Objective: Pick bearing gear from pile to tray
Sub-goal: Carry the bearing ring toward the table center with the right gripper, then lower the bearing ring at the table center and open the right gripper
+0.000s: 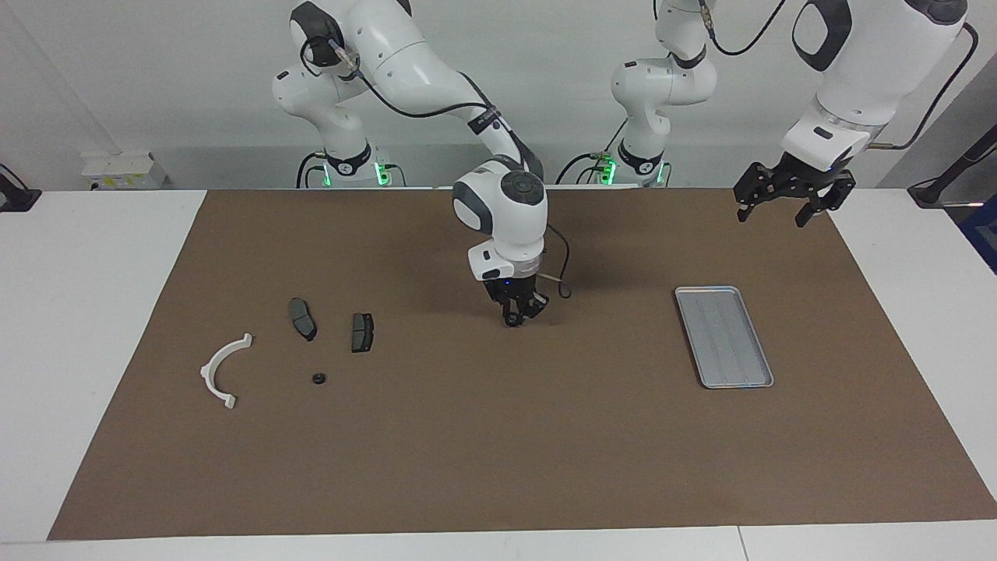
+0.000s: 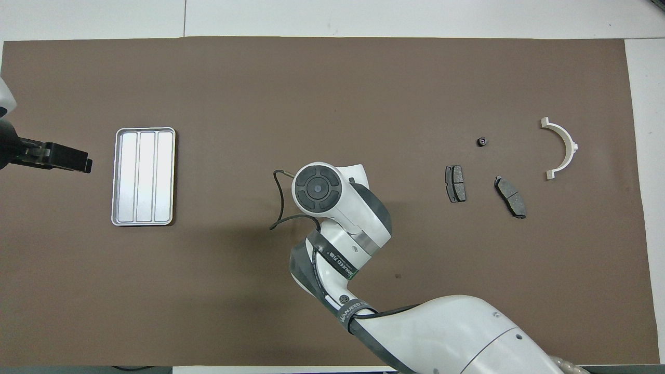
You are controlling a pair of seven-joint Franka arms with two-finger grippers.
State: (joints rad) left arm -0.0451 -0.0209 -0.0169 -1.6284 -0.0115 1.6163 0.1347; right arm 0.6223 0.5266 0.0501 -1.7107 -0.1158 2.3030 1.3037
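Observation:
The pile lies toward the right arm's end of the mat: a white half-ring bracket (image 1: 224, 370) (image 2: 563, 145), two dark grey brake-pad plates (image 1: 302, 319) (image 1: 362, 332) (image 2: 510, 196) (image 2: 455, 183) and one small black round bearing gear (image 1: 317, 379) (image 2: 482, 141). My right gripper (image 1: 516, 313) hangs over the middle of the mat, between pile and tray, shut on another small black round gear (image 1: 512, 319). In the overhead view its own hand hides it. The silver tray (image 1: 723, 336) (image 2: 143, 176) holds nothing. My left gripper (image 1: 787, 204) (image 2: 62, 158) waits open, raised beside the tray.
A brown mat (image 1: 498, 452) covers most of the white table. A thin cable (image 2: 278, 200) loops off the right wrist. Small white boxes (image 1: 121, 167) sit at the table's corner near the right arm's base.

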